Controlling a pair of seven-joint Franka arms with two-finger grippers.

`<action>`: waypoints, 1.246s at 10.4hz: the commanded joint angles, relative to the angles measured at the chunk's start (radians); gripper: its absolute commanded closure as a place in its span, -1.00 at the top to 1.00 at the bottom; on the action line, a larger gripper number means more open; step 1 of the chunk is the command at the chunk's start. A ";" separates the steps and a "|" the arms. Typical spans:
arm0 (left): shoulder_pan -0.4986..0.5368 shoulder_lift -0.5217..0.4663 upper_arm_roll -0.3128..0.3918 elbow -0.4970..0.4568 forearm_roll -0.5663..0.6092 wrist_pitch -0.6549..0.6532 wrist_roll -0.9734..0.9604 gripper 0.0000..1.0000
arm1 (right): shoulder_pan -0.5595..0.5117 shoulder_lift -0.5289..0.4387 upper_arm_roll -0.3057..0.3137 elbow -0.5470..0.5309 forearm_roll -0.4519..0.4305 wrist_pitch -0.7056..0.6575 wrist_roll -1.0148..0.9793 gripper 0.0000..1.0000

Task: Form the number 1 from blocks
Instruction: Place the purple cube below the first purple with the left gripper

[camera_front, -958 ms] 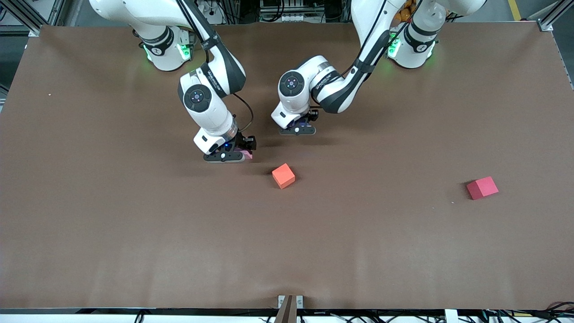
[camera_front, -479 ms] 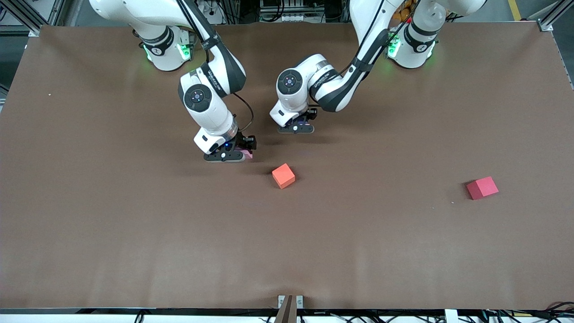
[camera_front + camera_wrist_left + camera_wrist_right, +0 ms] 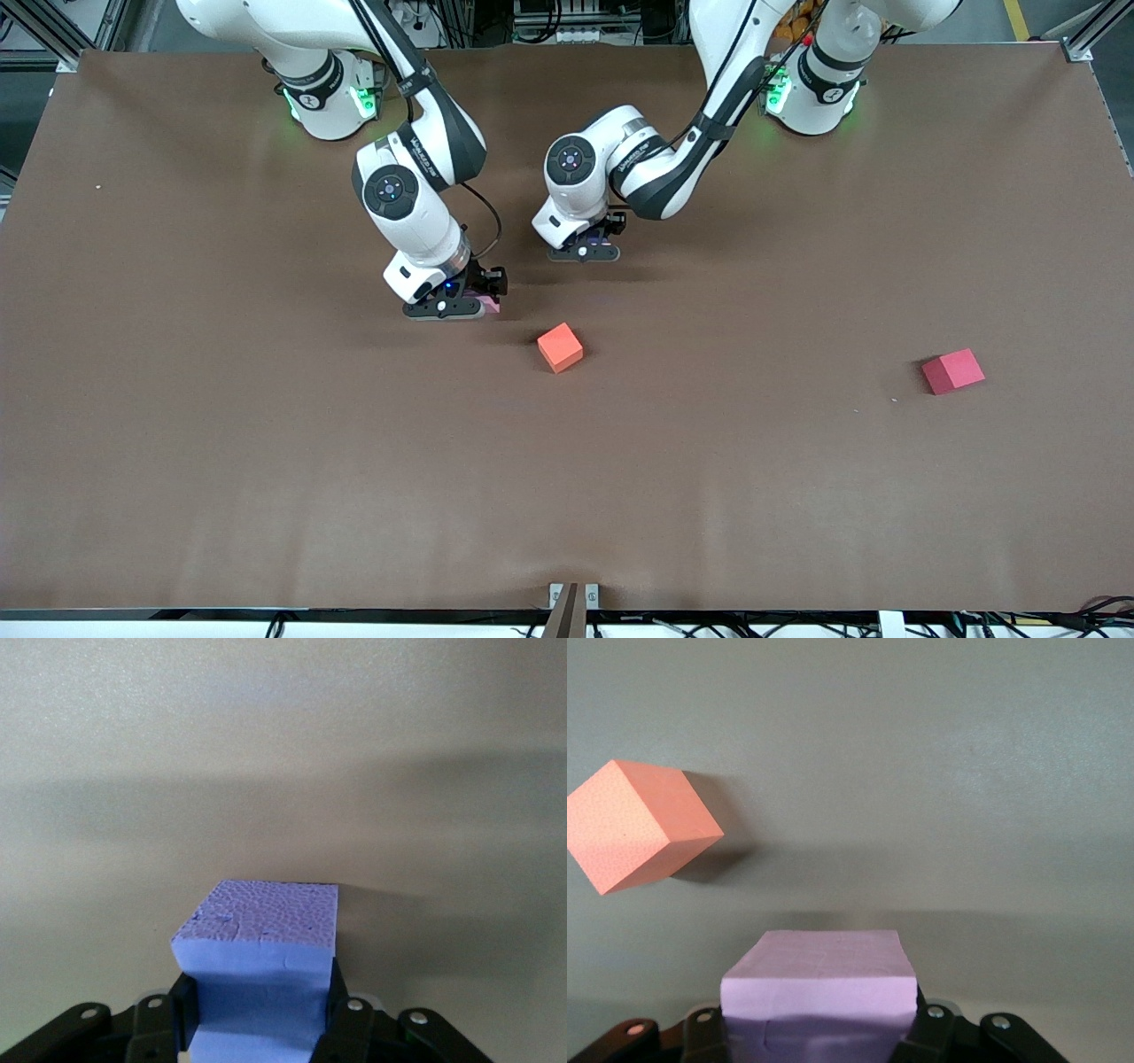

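My left gripper (image 3: 585, 252) hangs low over bare table near the middle and is shut on a purple block (image 3: 266, 930), which shows blue-violet between the black fingers (image 3: 337, 992). My right gripper (image 3: 452, 308) is well above the table, shut on a pink block (image 3: 490, 305) that looks lilac (image 3: 819, 979) in the right wrist view. An orange block (image 3: 560, 346) lies on the table just beside the right gripper, turned at an angle (image 3: 638, 824). A red block (image 3: 952, 370) lies alone toward the left arm's end.
The brown table mat (image 3: 266, 461) stretches wide on the side nearer the front camera. A small metal bracket (image 3: 573, 595) sits at the table's front edge.
The left gripper has shifted slightly toward the robots' bases with the purple block. The right arm and the loose blocks have not moved.
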 commanded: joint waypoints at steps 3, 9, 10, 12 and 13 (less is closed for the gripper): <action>-0.007 -0.011 0.010 0.014 0.017 -0.007 -0.023 1.00 | 0.004 -0.038 0.001 -0.033 0.013 0.005 -0.001 0.22; 0.207 -0.198 0.037 0.132 0.067 -0.179 0.126 1.00 | 0.050 -0.003 -0.001 0.030 0.010 0.004 -0.015 0.22; 0.268 -0.233 0.035 0.132 0.067 -0.199 0.207 1.00 | 0.068 0.024 -0.001 0.082 0.003 -0.030 -0.018 0.22; 0.373 -0.296 0.035 0.134 0.067 -0.236 0.335 1.00 | 0.125 0.117 -0.004 0.241 0.001 -0.135 -0.006 0.22; 0.419 -0.324 0.035 0.135 0.067 -0.247 0.383 1.00 | 0.151 0.160 -0.007 0.298 0.001 -0.148 0.025 0.22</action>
